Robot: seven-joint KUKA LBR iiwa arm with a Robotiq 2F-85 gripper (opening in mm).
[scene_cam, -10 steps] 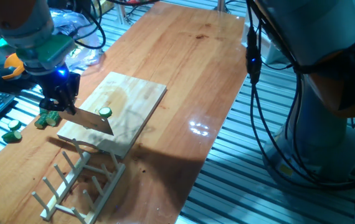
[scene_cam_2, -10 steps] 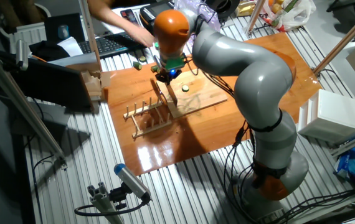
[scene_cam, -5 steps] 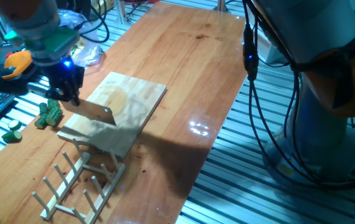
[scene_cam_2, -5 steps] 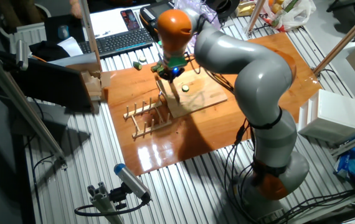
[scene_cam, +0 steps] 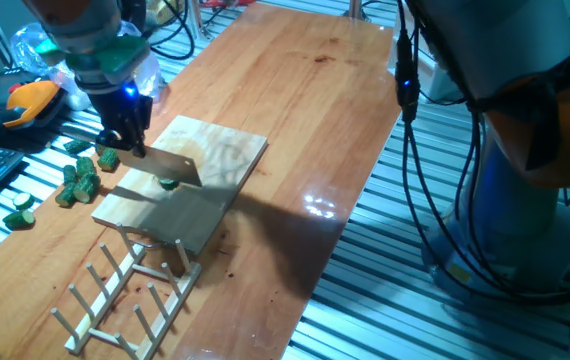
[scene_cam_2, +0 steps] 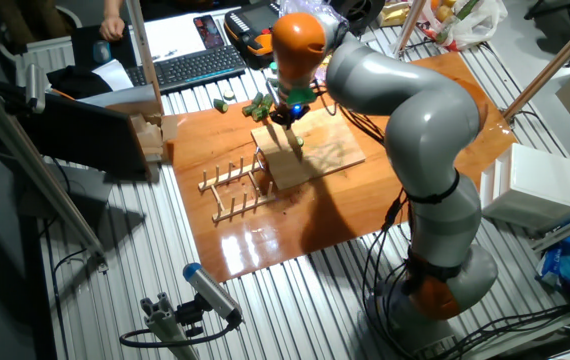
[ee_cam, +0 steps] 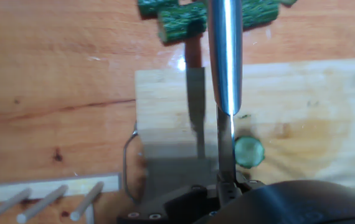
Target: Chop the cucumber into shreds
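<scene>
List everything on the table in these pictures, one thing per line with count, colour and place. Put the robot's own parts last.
wooden board: one, pale wood, on the table near its middle.
cucumber: one round slice, dark green rind and pale centre, on the board right beside the blade.
knife: one, silver blade, held over the board above the slice.
cucumber chunks: a heap, dark green, on the table off the board's edge; a couple more lie apart nearer the table's end.
rack: one, pale wooden pegs, on the table next to the board.
gripper: one, black, shut on the knife's blade.
arm: one, grey with orange joints, reaching over the table.
</scene>
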